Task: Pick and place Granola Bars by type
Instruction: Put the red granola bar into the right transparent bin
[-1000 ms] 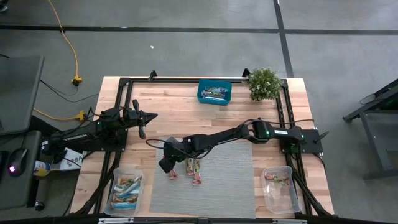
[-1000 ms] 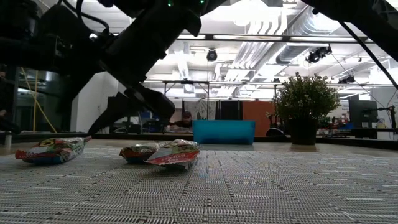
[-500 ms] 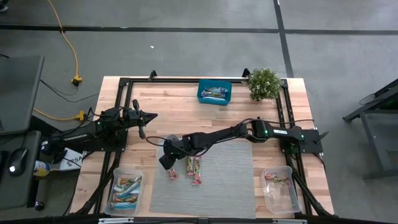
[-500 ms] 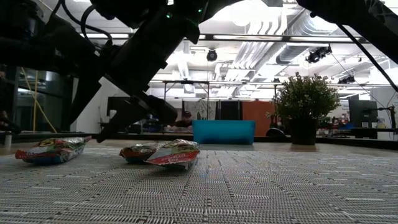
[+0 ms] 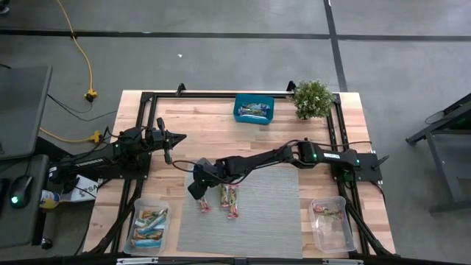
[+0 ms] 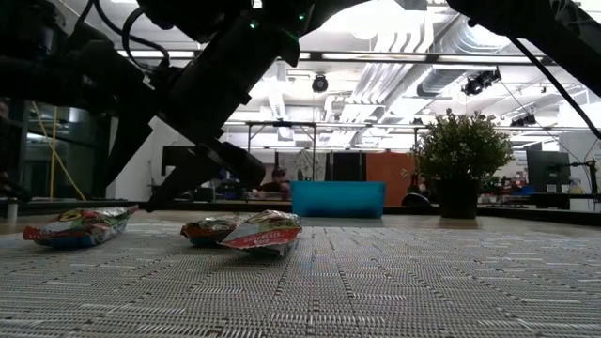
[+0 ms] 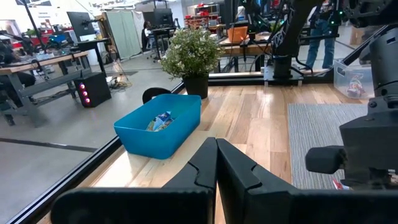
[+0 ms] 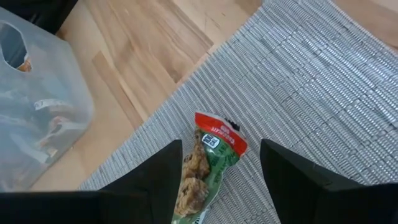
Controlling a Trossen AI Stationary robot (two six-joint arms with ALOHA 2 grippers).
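Three red-and-green granola bars lie flat on the grey mat. My right gripper hangs open just above the leftmost one. In the right wrist view this bar lies between and below the two fingers, untouched. The low view shows the gripper above and behind that bar. My left gripper waits shut at the table's left, pointing level, its fingers closed on nothing.
A clear tub with light blue bars stands at the near left, beside the mat. Another clear tub stands at the near right. A teal box and a potted plant are at the far edge.
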